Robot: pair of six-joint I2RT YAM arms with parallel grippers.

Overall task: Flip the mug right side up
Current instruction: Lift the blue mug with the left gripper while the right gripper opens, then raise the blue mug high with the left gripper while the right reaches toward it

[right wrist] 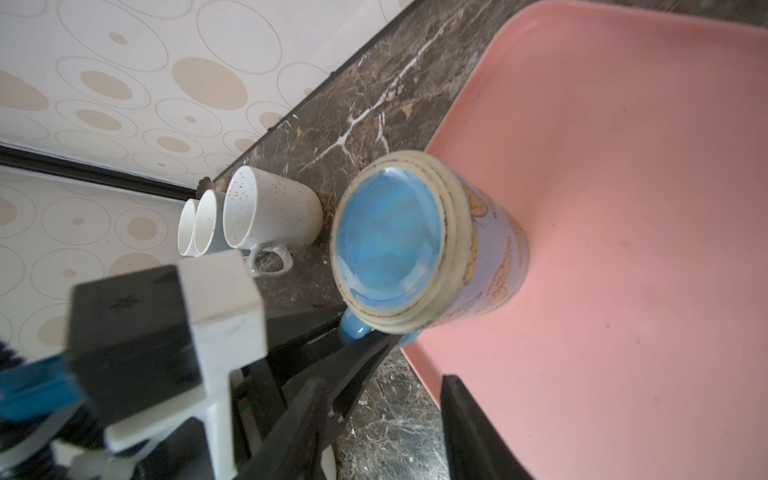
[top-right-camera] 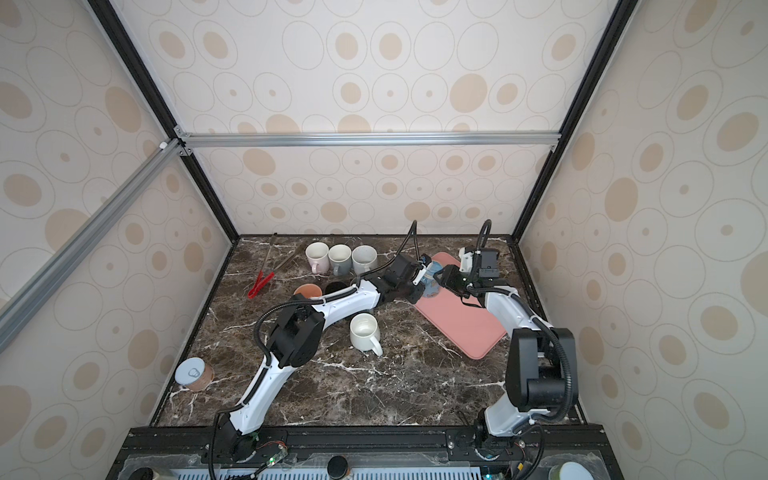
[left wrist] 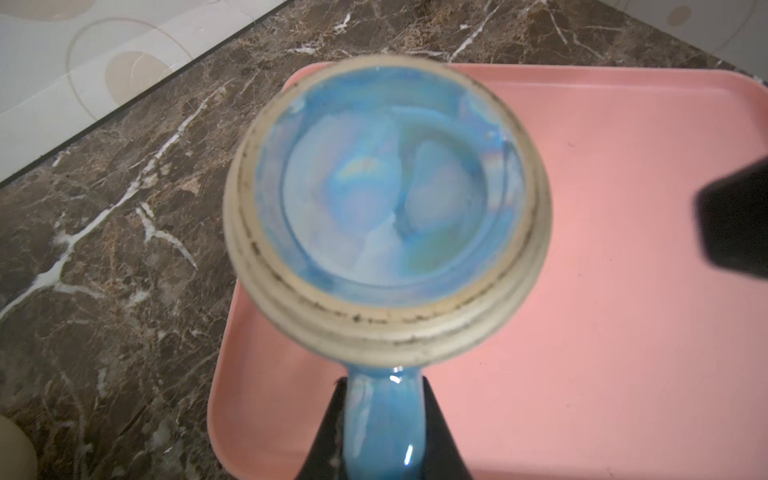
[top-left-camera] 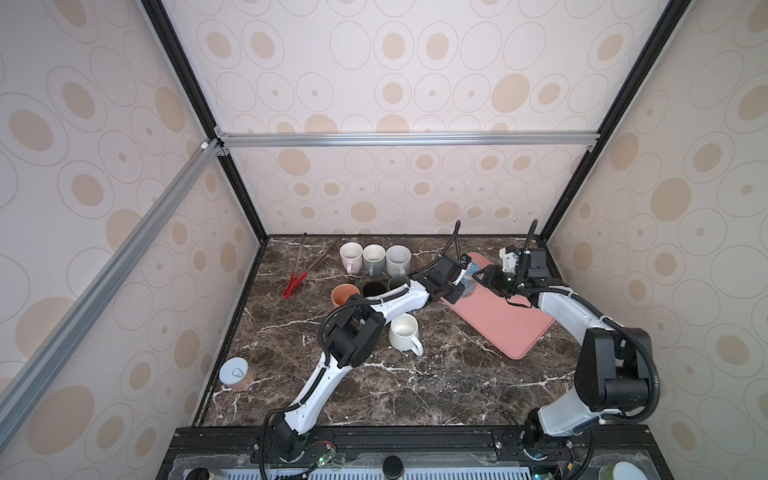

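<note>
While it stands base-up at a corner of the pink tray (left wrist: 623, 291), the blue mug (left wrist: 386, 187) has its handle (left wrist: 384, 415) pinched by the left claw (left wrist: 380, 388). Right claw (right wrist: 378, 380) part-open, empty, nearby. Pale mugs (top-left-camera: 373, 255) near, off the tray. Marbled worktop (left wrist: 104, 249), spotted walls (top-left-camera: 395, 83).

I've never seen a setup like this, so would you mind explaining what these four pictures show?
You are looking at two robot arms, left and right, mounted at the edge of a marble table. Each ends in a two-fingered gripper. The two wide pictures come from one camera head above, looking down on everything. The two close-ups come from small cameras on the arms' wrists.

On the table lie a pink tray, a white mug, a back row of three mugs, red tongs and a can.

A blue mug stands upside down on the tray. The left gripper is shut on its handle. The right gripper is open nearby, holding nothing.
</note>
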